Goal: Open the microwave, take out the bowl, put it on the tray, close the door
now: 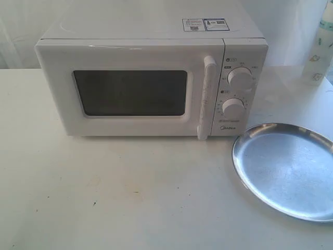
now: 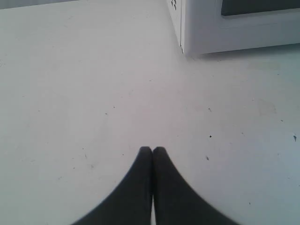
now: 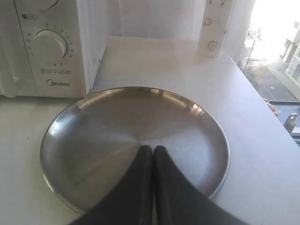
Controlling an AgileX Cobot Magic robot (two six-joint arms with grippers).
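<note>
Nothing of the task is done yet. The door [image 1: 130,94] of the microwave [image 1: 140,23] is shut, with its bar handle [image 1: 206,99] at the door's right edge, beside the dials. The bowl cannot be seen, as the dark window shows nothing behind it. The tray [image 1: 286,169] lies bare on the counter [image 1: 130,192], near and right of the microwave. The left hand [image 2: 152,150] hangs over bare counter close to a front corner of the microwave, fingers pressed together, holding nothing. The right hand [image 3: 153,149], likewise pinched together and empty, hovers over the tray. Opening comes first, I judge: a hand must spread, take the handle and swing the door out leftward.
</note>
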